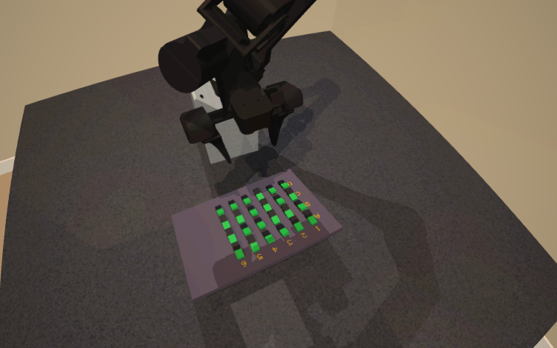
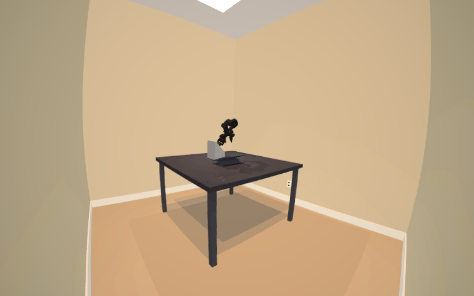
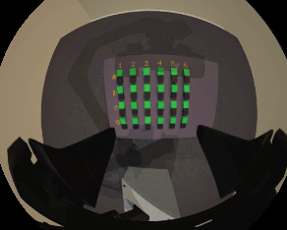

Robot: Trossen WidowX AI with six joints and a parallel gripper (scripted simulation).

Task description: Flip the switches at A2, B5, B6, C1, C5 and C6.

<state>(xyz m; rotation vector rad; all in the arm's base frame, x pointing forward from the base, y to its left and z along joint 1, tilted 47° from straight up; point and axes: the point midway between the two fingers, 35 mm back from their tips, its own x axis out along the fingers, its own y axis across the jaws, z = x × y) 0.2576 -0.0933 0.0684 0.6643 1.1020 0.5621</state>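
Observation:
The mauve panel (image 1: 194,246) (image 3: 208,98) carries rows A to D and columns 1 to 6 of green and black switches. A2 (image 1: 298,226) (image 3: 133,72) is in the farthest row. B5 (image 1: 247,230) (image 3: 173,88) and B6 (image 1: 232,238) (image 3: 186,88) are side by side. C1 (image 1: 292,196) (image 3: 122,105) is at the column 1 edge. C5 (image 1: 240,219) (image 3: 173,104) and C6 (image 1: 226,225) (image 3: 186,104) are in the row below B. Which ends are raised is too small to tell surely. My black gripper (image 1: 252,153) (image 3: 156,129) is open and empty, above and on the arm's side of the panel.
The dark table (image 1: 99,172) (image 2: 195,172) bears the panel and the arm. A pale grey block (image 1: 235,140) (image 2: 215,150) (image 3: 154,184) stands at the arm's base, behind the panel. Arm shadows fall across the panel's far edge and the table.

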